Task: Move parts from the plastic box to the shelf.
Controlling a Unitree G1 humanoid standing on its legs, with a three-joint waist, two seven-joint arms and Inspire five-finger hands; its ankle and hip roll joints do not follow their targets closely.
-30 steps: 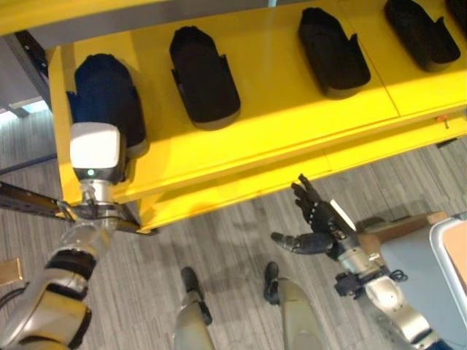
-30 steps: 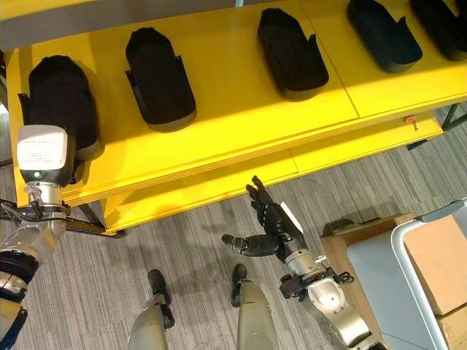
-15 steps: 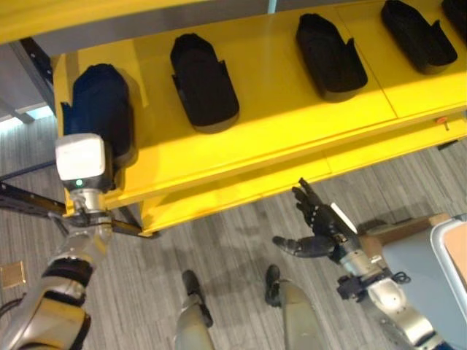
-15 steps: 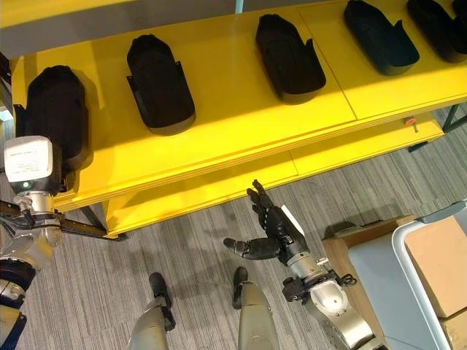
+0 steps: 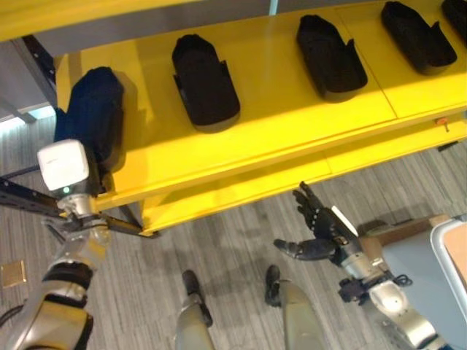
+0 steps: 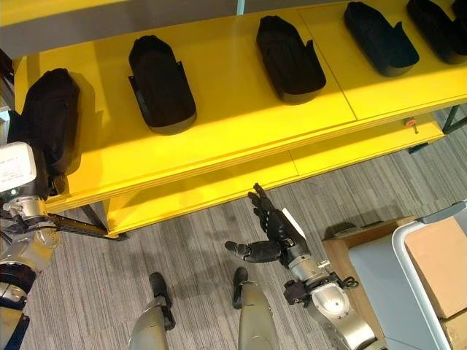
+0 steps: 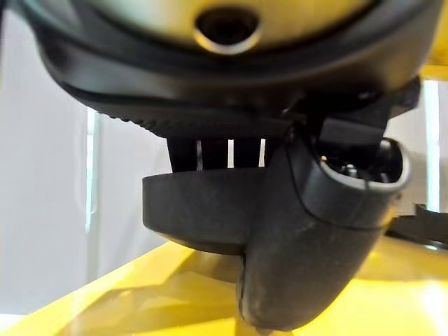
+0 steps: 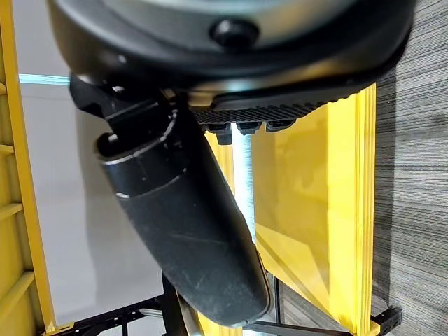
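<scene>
Several black moulded parts lie in a row on the yellow shelf. The leftmost part sits near the shelf's left front corner. My left arm reaches up to it, and the white wrist module covers the hand from above. In the left wrist view the fingers run behind this part and the thumb presses its near side, so my left hand is shut on it as it rests on the yellow board. My right hand hangs over the floor below the shelf's front edge, open and holding nothing.
Four more black parts take up the shelf to the right. A lower yellow board juts out beneath. A grey-rimmed plastic box with a cardboard carton stands at the lower right.
My left arm has drawn back toward the lower left, and the leftmost part has slid a little toward the shelf's left front corner with it. The right hand has barely moved.
</scene>
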